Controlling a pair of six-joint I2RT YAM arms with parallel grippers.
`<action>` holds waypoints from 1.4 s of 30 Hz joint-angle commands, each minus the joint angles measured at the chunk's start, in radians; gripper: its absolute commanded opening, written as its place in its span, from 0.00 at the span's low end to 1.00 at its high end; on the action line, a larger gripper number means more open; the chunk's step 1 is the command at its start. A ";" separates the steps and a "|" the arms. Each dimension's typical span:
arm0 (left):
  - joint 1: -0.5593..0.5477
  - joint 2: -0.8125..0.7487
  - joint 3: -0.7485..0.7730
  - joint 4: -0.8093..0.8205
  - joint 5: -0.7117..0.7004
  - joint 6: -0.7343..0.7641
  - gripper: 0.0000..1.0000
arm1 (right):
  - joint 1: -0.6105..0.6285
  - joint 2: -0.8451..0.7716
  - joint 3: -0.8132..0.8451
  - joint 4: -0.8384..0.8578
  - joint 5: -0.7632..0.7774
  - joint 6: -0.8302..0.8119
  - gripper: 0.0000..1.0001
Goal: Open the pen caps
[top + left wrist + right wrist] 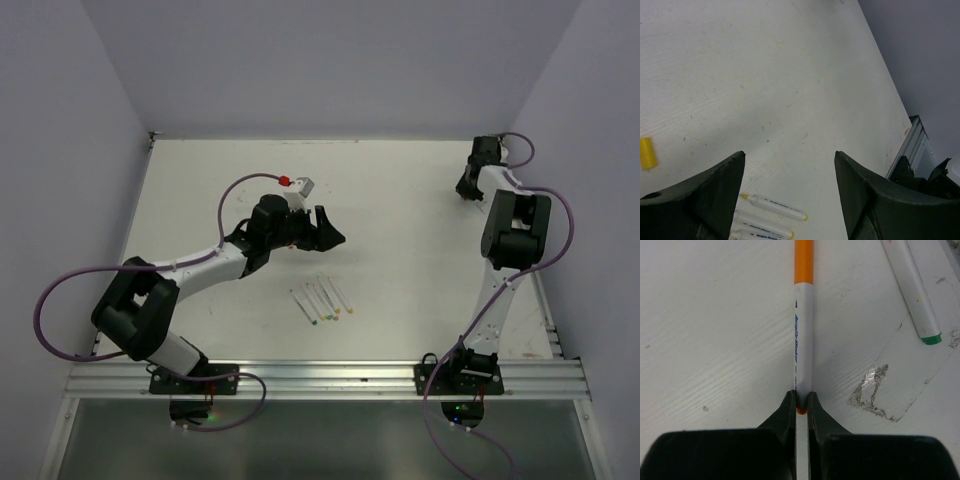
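In the right wrist view my right gripper is shut on the rear end of a white-barrelled pen lying on the table. Its orange pen cap sits on the far end. A second pen with a green end lies to the right, untouched. My left gripper hangs open above the table with nothing between its fingers. Beneath it lie white pens, one showing a bare yellow tip. A loose yellow cap lies at the left. From above, several pens lie in a row at the table's middle.
A red plug on a purple cable and a small grey block sit just behind the left gripper. The right gripper is at the back right corner. A scraped patch marks the table beside the held pen.
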 commanded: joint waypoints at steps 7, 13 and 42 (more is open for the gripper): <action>0.004 0.005 0.030 0.025 0.029 0.013 0.75 | 0.008 -0.068 -0.114 0.116 -0.065 -0.047 0.00; 0.022 0.061 0.007 0.119 0.151 -0.087 0.75 | 0.082 -0.353 -0.448 0.208 -0.082 0.028 0.00; 0.053 0.144 0.029 0.321 0.279 -0.433 0.71 | 0.571 -1.259 -0.975 0.037 -0.559 0.034 0.00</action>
